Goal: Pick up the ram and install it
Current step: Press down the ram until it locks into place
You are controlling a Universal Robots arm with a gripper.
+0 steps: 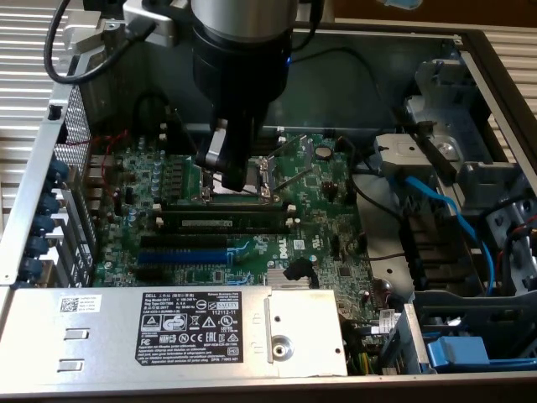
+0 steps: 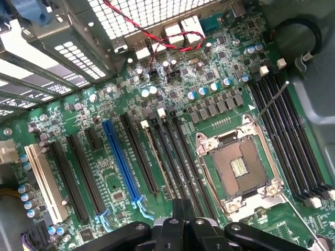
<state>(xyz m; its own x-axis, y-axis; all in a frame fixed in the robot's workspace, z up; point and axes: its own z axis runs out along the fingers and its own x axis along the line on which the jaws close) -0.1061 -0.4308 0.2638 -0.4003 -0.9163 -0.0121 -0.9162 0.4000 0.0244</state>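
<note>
The ram [image 1: 222, 223] is a long thin green stick with a white label strip. It stands on edge in one of the black memory slots on the green motherboard [image 1: 327, 243], between white end clips. In the wrist view the ram [image 2: 159, 162] shows edge-on among the parallel black slots. My gripper [image 1: 231, 175] hangs just above the board beside the CPU socket [image 2: 238, 167], a little behind the ram in the exterior view. Its fingers [image 2: 179, 209] are together, so it is shut with nothing in it, and it is apart from the ram.
The board lies inside an open computer case. A silver power supply [image 1: 168, 327] runs along the front, a blue expansion slot [image 1: 180, 252] sits beside the memory slots, and blue cables [image 1: 445, 210] and a drive cage [image 1: 470, 159] stand at the exterior view's right. A red-black wire [image 2: 152, 34] crosses the rear ports.
</note>
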